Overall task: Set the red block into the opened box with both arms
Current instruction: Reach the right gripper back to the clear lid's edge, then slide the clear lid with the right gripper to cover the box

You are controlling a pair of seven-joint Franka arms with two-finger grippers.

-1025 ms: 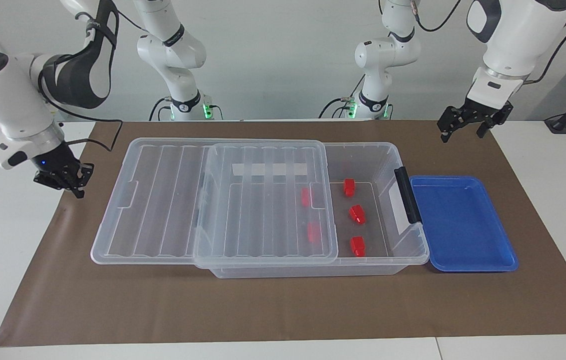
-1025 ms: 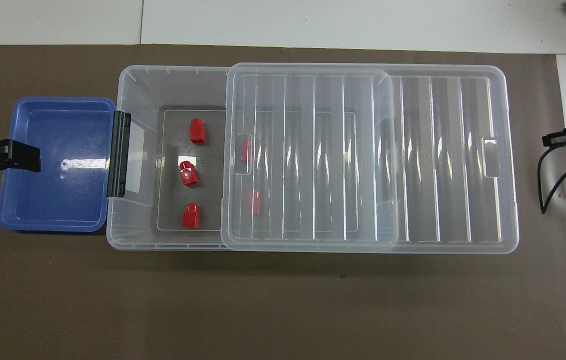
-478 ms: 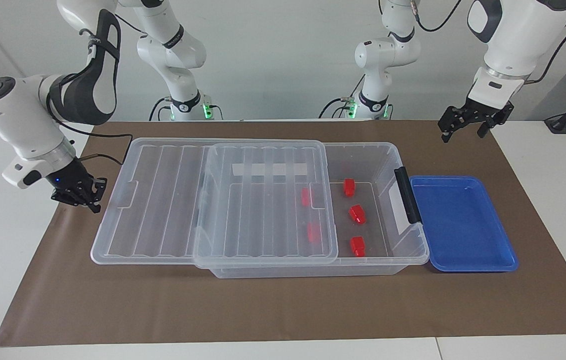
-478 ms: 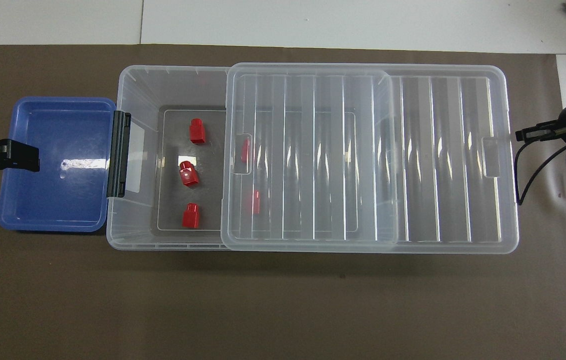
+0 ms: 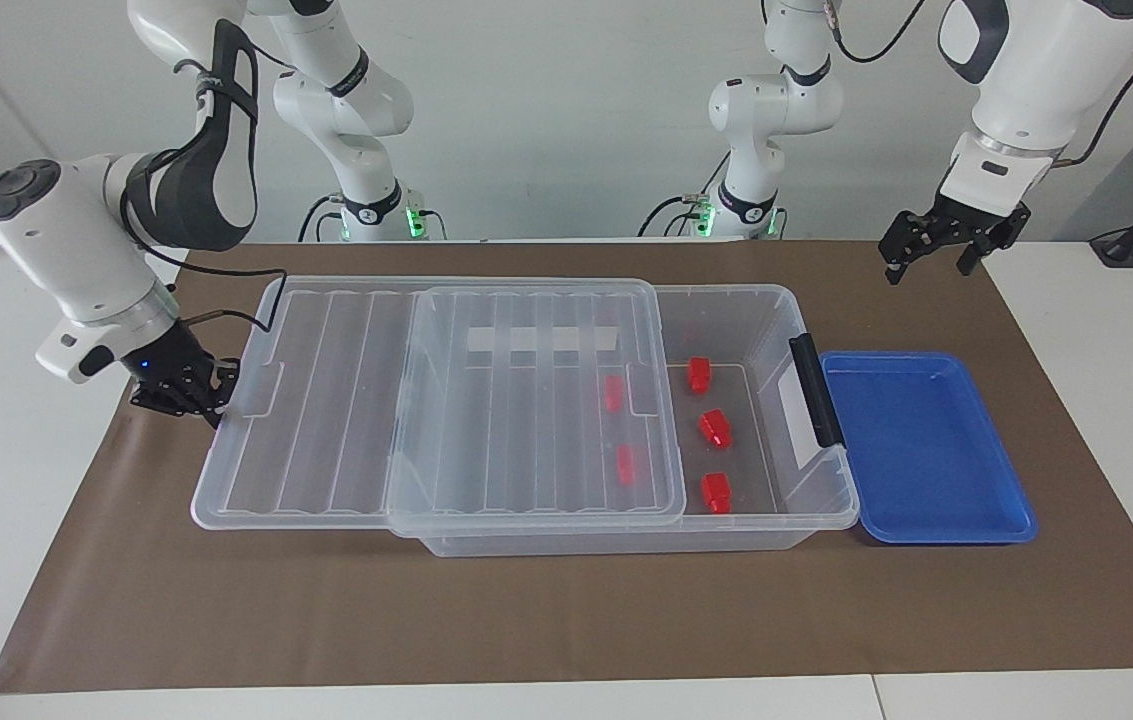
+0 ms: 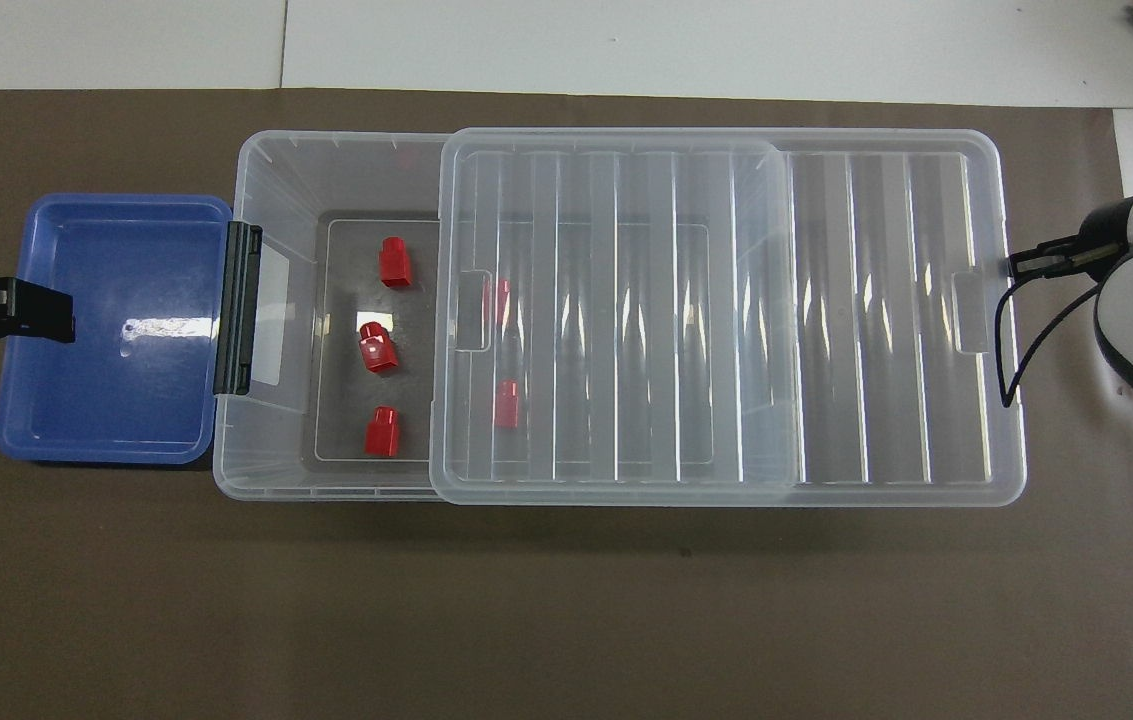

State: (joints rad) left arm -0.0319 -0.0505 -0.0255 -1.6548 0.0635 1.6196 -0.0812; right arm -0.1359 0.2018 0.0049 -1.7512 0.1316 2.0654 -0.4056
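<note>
Clear plastic makes up the large rectangular storage box (image 5: 746, 400), which lies lengthwise on the brown table mat (image 5: 566, 610); its ribbed clear lid (image 5: 436, 400) is slid toward the right arm's end, baring the end with the black clip (image 5: 816, 390). Five small red plastic blocks lie on the box floor. Three are in the bared part: one (image 5: 699, 374) nearest the robots, one (image 5: 715, 428) in the middle, one (image 5: 716, 492) farthest. Two more (image 6: 506, 404) sit under the lid's edge, only blurred red through the plastic in both views. A shallow blue tray (image 5: 926, 450) touches the clip end.

No view shows the arms whole. The right gripper (image 5: 216, 400), fingers closed together, is at the lid's outer end edge; whether it touches cannot be told. The left gripper (image 5: 926, 262), fingers spread, hangs above the middle of the tray's outer edge. No readable writing shows; pale blank labels sit on the box walls.
</note>
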